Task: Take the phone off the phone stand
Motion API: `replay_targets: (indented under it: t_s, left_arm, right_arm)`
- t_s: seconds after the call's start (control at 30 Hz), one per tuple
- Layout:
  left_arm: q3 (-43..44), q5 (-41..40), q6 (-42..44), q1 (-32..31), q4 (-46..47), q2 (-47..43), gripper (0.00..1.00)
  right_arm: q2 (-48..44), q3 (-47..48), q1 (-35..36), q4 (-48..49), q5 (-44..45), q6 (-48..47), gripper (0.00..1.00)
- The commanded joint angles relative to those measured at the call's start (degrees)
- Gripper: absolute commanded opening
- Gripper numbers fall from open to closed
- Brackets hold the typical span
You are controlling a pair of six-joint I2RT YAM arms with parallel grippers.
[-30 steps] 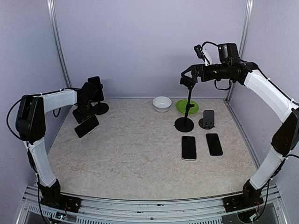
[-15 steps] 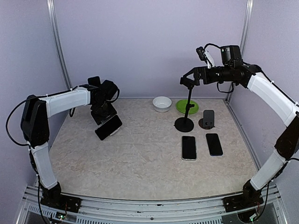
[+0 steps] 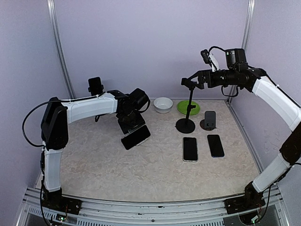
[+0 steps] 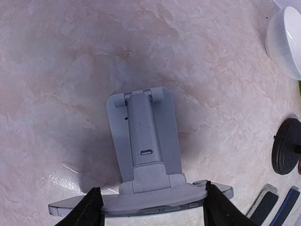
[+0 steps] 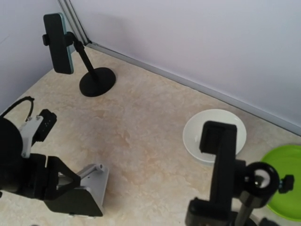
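- The phone [image 3: 136,136] rests on the grey phone stand [image 4: 143,136], lying lengthways across its back plate. The two have not been parted, so the main step of the task is not yet done.
- The left tool [image 4: 153,207] is clenched on the phone stand. One finger [image 4: 88,212] sits at each side of the back plate, and the phone's edge runs out past both of them.
- Stand and phone are a little left of the middle of the tabletop [image 3: 155,179], in front of the white bowl [image 3: 163,104]. Whether the stand's foot rests on the surface or hangs just above it, I cannot tell.
- The right tool [image 3: 196,83] is spread wide and grasps nothing. It is high on the right, just beside the empty clamp at the top of a tall pole stand [image 3: 189,101]. Whether it touches that clamp cannot be made out.
- What seems left: with the stand held firm, the phone has to be lifted out of its cradle and set down. The right tool is free for that but well apart from the phone.
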Motion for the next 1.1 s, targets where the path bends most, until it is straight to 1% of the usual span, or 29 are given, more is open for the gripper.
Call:
replay_targets:
  t_s: [0.0, 0.03, 0.07, 0.2, 0.23, 0.33, 0.37, 0.43, 0.53, 0.6, 0.67, 0.73, 0.8, 0.87, 0.97, 1.07]
  left_arm:
    - [2.67, 0.90, 0.02, -0.04, -0.03, 2.33, 0.29]
    - [3.06, 0.96, 0.27, -0.04, -0.16, 2.80, 0.31]
    - [3.39, 0.85, 0.65, 0.00, -0.21, 3.07, 0.35]
    - [4.11, -0.24, 3.70, 0.83, 0.80, 2.54, 0.60]
    - [4.16, 0.10, 5.24, 1.16, 1.69, 2.19, 0.65]
    - [4.11, 1.72, 10.44, 2.15, 4.51, 1.03, 0.75]
    - [4.18, 2.36, 12.57, 2.49, 5.46, 0.60, 0.80]
    - [4.08, 3.57, 16.39, 3.12, 6.80, -0.28, 0.86]
    - [3.61, 4.84, 21.65, 3.92, 8.79, -2.05, 0.98]
    - [2.51, 6.92, 26.80, 4.46, 10.79, -3.59, 0.99]
    - [-0.03, 11.71, 34.53, 5.83, 13.55, -6.66, 0.99]
    - [-5.18, 21.00, 41.47, 8.20, 17.86, -10.96, 0.99]
    - [-10.67, 29.74, 45.63, 11.69, 22.41, -14.92, 0.99]
    - [-13.83, 35.77, 49.33, 15.08, 23.85, -17.37, 0.99]
    - [-16.09, 39.46, 54.89, 17.43, 22.72, -19.43, 0.99]
    - [-16.92, 40.41, 61.18, 17.50, 18.91, -19.25, 0.97]
  right_arm:
    - [-2.31, -0.90, -0.94, 0.98, -0.28, -0.86, 1.00]
    - [-2.31, -0.79, -1.00, 0.87, -0.35, -0.95, 1.00]
    - [-2.27, -0.74, -1.08, 0.89, -0.48, -0.97, 1.00]
    - [-2.22, -0.17, -1.27, 0.60, -0.55, -1.15, 1.00]
    - [-2.23, -0.16, -1.34, 0.58, -0.58, -1.19, 1.00]
    - [-2.23, -0.07, -1.44, 0.67, -0.71, -1.15, 1.00]
    - [-2.23, -0.11, -1.44, 0.67, -0.79, -1.15, 1.00]
    - [-2.31, -0.02, -1.53, 0.79, -0.88, -1.15, 1.00]
    - [-2.31, 0.10, -1.53, 0.86, -0.98, -1.06, 1.00]
    - [-2.48, 0.11, -1.53, 0.68, -1.06, -1.06, 1.00]
    - [-2.78, 0.32, -1.53, 0.41, -1.07, -1.06, 1.00]
    - [-3.15, 0.51, -1.61, -0.03, -1.15, -1.21, 1.00]
    - [-3.52, 0.87, -1.55, -0.47, -1.42, -1.39, 1.00]
    - [-3.92, 1.21, -1.70, -1.02, -1.82, -1.57, 1.00]
    - [-4.39, 2.21, -1.71, -1.71, -3.10, -1.67, 1.00]
    - [-4.76, 3.10, -1.68, -2.58, -4.56, -1.75, 1.00]
